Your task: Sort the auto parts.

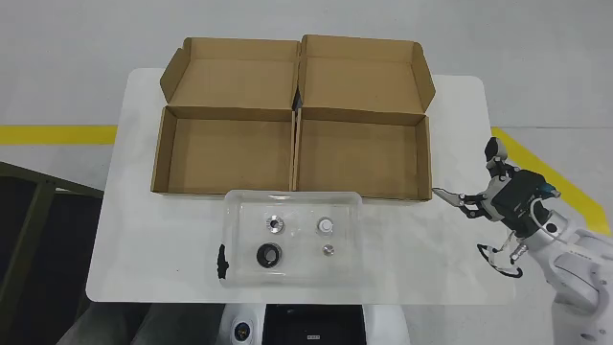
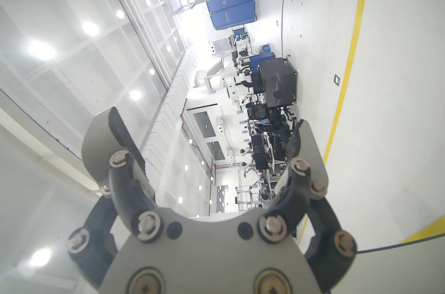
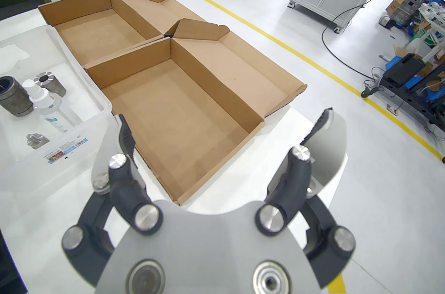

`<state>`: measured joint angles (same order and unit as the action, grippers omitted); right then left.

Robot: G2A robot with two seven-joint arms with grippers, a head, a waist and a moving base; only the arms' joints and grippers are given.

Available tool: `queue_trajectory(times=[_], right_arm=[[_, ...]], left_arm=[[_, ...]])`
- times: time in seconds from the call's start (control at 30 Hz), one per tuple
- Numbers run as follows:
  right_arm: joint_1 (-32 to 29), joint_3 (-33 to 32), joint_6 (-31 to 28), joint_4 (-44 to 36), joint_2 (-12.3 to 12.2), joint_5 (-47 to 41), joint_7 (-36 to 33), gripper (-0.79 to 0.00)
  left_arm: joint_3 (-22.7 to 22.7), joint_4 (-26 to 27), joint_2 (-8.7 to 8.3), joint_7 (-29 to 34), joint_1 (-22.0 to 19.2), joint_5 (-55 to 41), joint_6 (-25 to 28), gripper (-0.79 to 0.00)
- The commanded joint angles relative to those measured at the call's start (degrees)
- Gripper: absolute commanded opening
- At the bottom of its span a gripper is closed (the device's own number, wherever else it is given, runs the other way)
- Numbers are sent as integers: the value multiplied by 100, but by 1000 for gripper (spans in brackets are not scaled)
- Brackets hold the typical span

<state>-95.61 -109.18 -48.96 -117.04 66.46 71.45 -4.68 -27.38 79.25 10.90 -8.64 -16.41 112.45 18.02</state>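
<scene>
A clear plastic tray (image 1: pixel 356 213) (image 3: pixel 100 100) at the table's front holds the parts. In it are a silver metal cylinder (image 1: pixel 275 222) (image 3: pixel 50 81), a dark ring-shaped bearing (image 1: pixel 269 254) (image 3: pixel 14 97), a small white bottle (image 1: pixel 326 223) (image 3: pixel 48 107) and a small metal stud (image 1: pixel 328 247) (image 3: pixel 36 139). Two open cardboard boxes, left (image 1: pixel 225 153) (image 3: pixel 97 27) and right (image 1: pixel 359 158) (image 3: pixel 180 107), stand empty behind the tray. My right gripper (image 1: pixel 460 220) (image 3: pixel 224 121) is open and empty near the table's right edge, facing the boxes. My left gripper (image 2: pixel 208 121) is open and empty, facing the hall.
A small black piece (image 1: pixel 222 262) sits at the tray's left edge. The box lids (image 1: pixel 297 81) lie folded back toward the table's far side. Bare white tabletop (image 1: pixel 450 268) lies between the tray and my right gripper.
</scene>
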Motion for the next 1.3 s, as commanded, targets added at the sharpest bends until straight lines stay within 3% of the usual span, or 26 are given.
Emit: queue_trajectory(times=[0.0, 0.87, 1.27], right_arm=[[0, 0, 0, 0, 0, 0, 0, 0], [3, 11, 19, -9, 0, 16, -12, 0], [276, 817, -392, -69, -75, -67, -498, 0]], left_arm=[[0, 0, 0, 0, 0, 0, 0, 0], [0, 0, 0, 0, 0, 0, 0, 0], [0, 0, 0, 0, 0, 0, 0, 0]])
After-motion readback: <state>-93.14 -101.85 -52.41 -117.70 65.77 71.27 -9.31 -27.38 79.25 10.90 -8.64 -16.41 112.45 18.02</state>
